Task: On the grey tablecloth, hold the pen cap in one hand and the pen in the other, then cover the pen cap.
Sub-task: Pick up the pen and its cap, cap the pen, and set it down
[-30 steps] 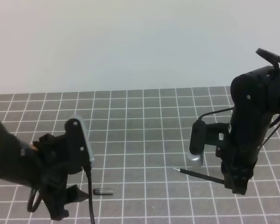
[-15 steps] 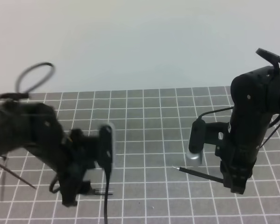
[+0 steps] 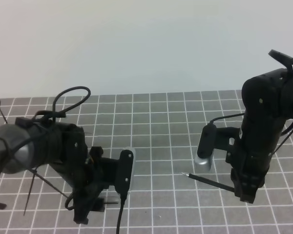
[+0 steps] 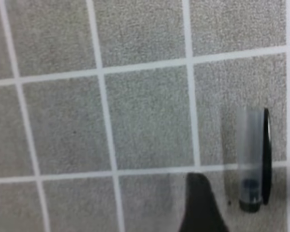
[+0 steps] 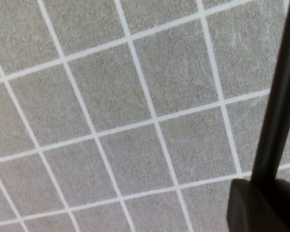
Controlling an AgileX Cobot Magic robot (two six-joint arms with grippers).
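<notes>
At the right of the high view, the right tool [image 3: 245, 189] is clenched on the pen [image 3: 207, 181], its silvery tip pointing left above the grey tablecloth [image 3: 156, 122]. The pen cap [image 4: 253, 159] lies on the cloth (lower right of the left wrist view), just beside one dark finger [image 4: 199, 203]; the left tool's [image 3: 88, 207] state I cannot tell.
</notes>
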